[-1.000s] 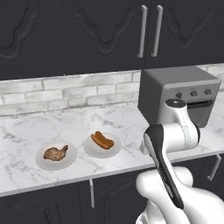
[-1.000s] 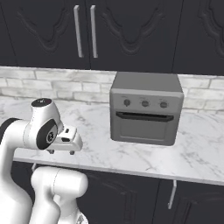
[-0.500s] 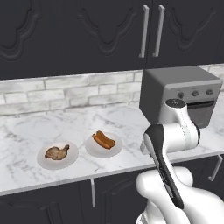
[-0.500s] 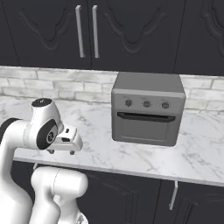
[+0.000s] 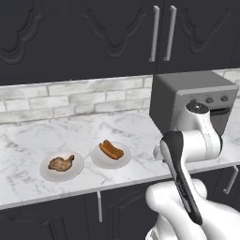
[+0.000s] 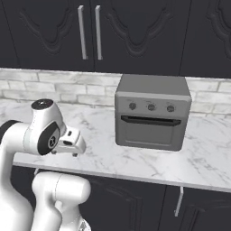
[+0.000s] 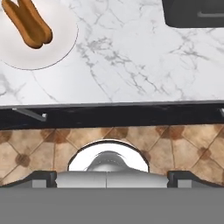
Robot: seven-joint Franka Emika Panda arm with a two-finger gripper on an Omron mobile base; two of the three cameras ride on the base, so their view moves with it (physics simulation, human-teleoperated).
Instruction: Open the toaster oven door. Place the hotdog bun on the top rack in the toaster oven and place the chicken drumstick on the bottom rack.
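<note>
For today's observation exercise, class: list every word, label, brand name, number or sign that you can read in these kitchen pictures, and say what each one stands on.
No readable text anywhere.
Toaster oven: three dark knobs on the front panel, no legible markings around them.
Toaster oven door: plain, no brand.
Upper cabinets, marble counter and the plates: blank.
Robot arm: white and dark, no lettering.

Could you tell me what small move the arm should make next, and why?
Probably reach the open gripper forward and right toward the handle on the toaster oven door. The door looks shut, the hotdog bun and chicken drumstick sit on their plates, and the gripper holds nothing.
</note>
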